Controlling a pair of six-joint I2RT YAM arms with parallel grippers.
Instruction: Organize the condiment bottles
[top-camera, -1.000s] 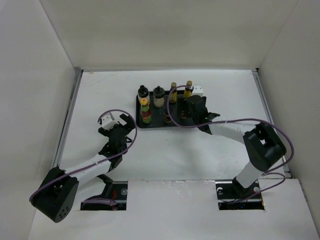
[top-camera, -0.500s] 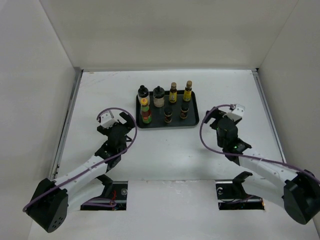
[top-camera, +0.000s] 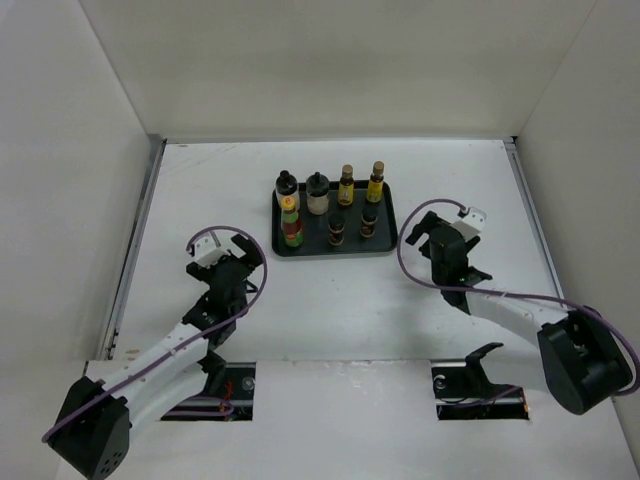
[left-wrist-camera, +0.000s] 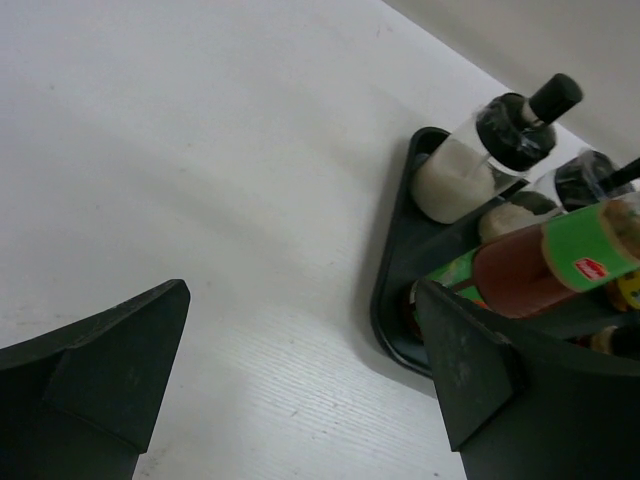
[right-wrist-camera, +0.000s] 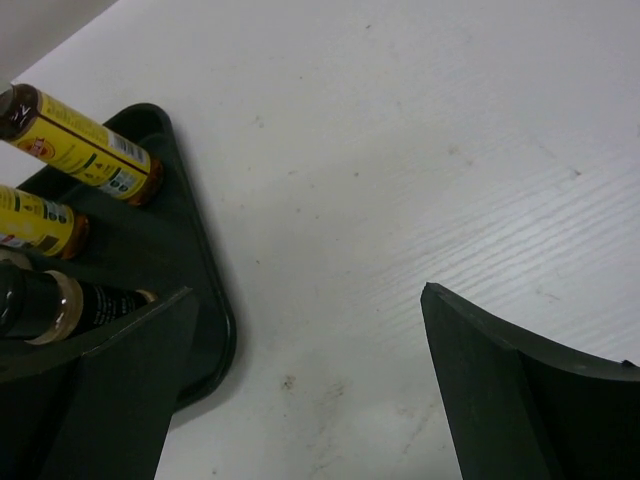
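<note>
Seven bottles (top-camera: 318, 195) standing in tray (top-camera: 345, 250), upper centre of frame, left claw (top-camera: 238, 262) hovering wide and empty at lower left, right claw (top-camera: 425, 232) hanging wide and empty just right of tray, both over counter (top-camera: 200, 190).

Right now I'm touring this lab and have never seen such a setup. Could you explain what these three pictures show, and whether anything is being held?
These are two robot arms bolted to a white table. The overhead picture looks down from behind them, with the left arm on the left and the right arm on the right. The other two pictures come from a small camera on each wrist, so the dark wedges at the bottom are that arm's own fingers. A black tray sits toward the far side. Seven condiment bottles stand on it: one red-green, two pale with black caps, two slim yellow, two short brown. The left pincer and right pincer are both open and hold nothing. Each is over bare table beside the tray.
</note>
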